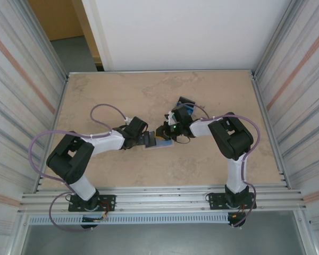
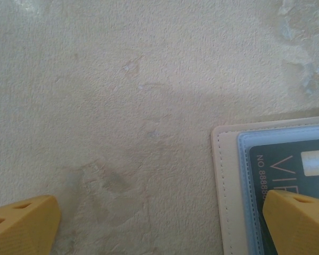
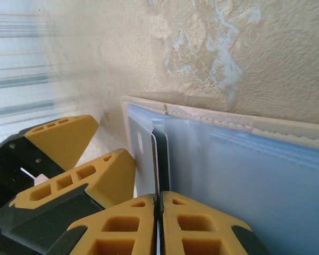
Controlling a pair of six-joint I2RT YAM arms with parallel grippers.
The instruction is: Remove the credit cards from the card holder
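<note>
Card holder (image 1: 161, 144) lies spread open near the middle of the counter (image 1: 149, 90), a little closer to the near edge than to the far one. Both arms reach in over it from either side. Its rim is beige with a stitched border, and its inside is light blue.

In the left wrist view the card holder (image 2: 221, 175) comes in from the right. A dark teal card (image 2: 287, 159) with pale lettering and a small silvery chip sits in its clear blue pocket. The left jaws stand as wide apart as they go and hold nothing. One yellow fingertip (image 2: 21, 226) hangs over bare counter, and the other sits over the teal card at the holder's end. I cannot tell whether that tip presses on the card.

In the right wrist view the right jaws are pressed together on a thin card (image 3: 159, 159) seen edge-on. It runs from between the yellow fingertips (image 3: 202, 226) up to the pocket of the card holder (image 3: 212, 116). Whether it is the teal card, I cannot tell. A yellow finger of the left arm (image 3: 64, 139) sits just beside the holder's end.

A small dark-edged box (image 1: 185, 103) with something blue in it lies beyond the right wrist, toward the far edge.
</note>
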